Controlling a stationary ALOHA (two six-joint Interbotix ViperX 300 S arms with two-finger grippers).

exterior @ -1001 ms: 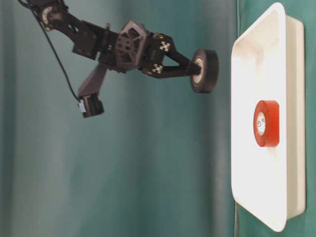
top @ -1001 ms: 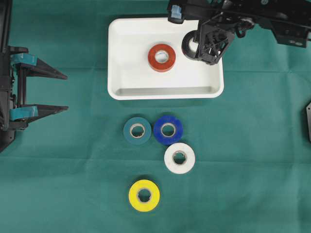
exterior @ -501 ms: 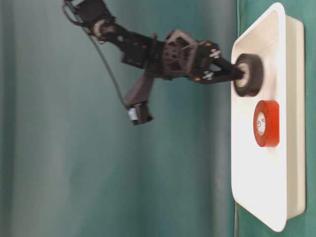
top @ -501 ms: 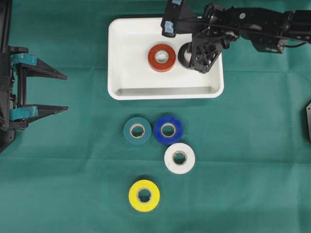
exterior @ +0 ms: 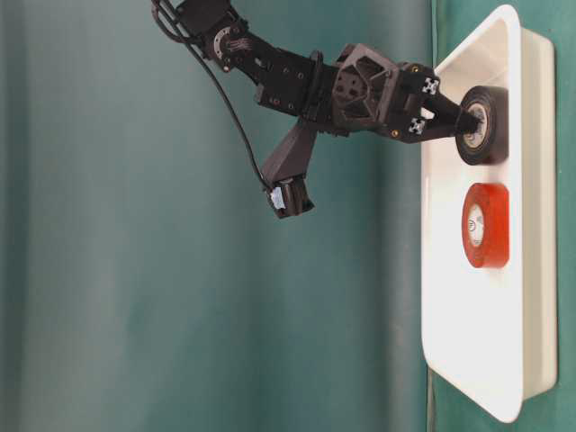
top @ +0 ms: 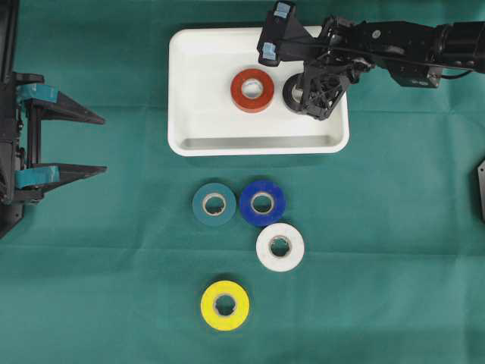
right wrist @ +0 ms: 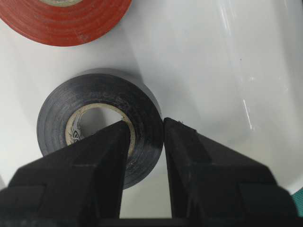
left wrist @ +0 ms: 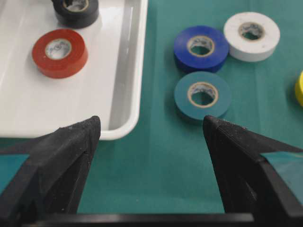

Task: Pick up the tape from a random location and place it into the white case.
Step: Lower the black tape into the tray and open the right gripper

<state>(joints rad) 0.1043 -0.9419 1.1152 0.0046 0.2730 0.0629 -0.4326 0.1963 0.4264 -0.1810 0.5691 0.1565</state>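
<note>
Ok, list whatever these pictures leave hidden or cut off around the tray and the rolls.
- Black roll: overhead, the right claw covers part of it.
- Yellow roll: left wrist view, cut by the right edge.
- Red roll: right wrist view, cut by the top edge.
- Left claw: its arm runs off the overhead's left edge.

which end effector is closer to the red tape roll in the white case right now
Right. The right end effector is inside the white case beside the red tape roll; the left end effector sits far away at the table's edge.
</note>
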